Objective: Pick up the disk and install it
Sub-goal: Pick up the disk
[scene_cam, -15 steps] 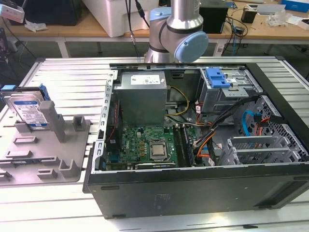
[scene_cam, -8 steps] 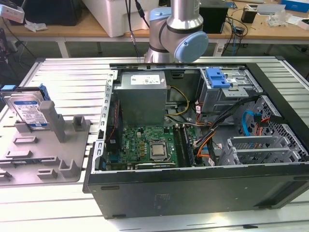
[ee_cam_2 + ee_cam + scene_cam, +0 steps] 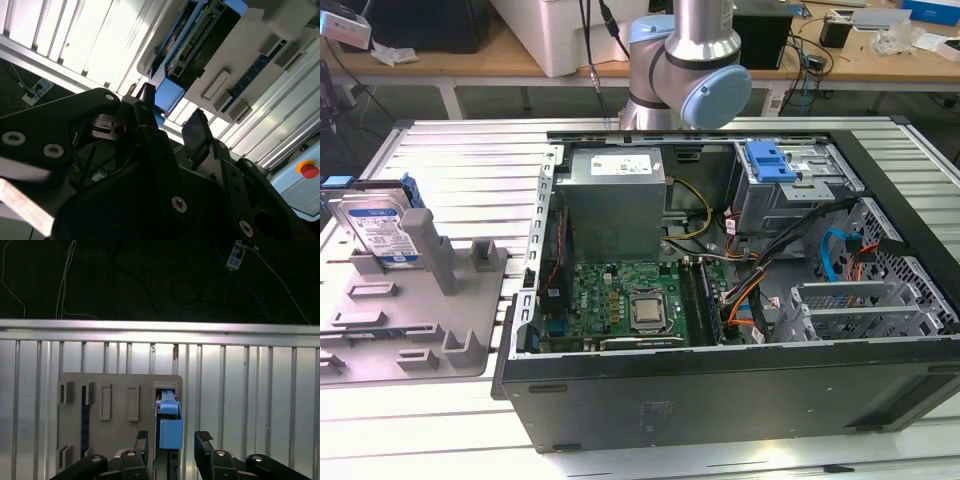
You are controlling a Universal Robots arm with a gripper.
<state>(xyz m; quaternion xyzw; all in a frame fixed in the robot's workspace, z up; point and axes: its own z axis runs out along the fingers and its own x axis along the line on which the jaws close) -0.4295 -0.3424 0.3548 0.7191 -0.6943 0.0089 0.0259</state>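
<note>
The disk (image 3: pixel 380 228), silver with a white-and-blue label and a blue carrier, stands on edge in the grey holder (image 3: pixel 430 335) at the exterior view's left, outside the computer case. In both wrist views I look down on it edge-on: the disk (image 3: pixel 169 426) shows its blue carrier end, and the disk (image 3: pixel 187 42) lies slotted in the grey holder (image 3: pixel 250 50). My gripper (image 3: pixel 172 441) is open, and its two black fingers frame the carrier end from well above without touching it. The gripper (image 3: pixel 172 116) holds nothing.
The open computer case (image 3: pixel 720 390) lies on the slatted aluminium table (image 3: pixel 460 150). Inside are the grey power supply (image 3: pixel 615 195), the motherboard (image 3: pixel 630 305), loose cables and a drive bay with a blue latch (image 3: pixel 770 160). The table's edge (image 3: pixel 160 326) runs just beyond the holder.
</note>
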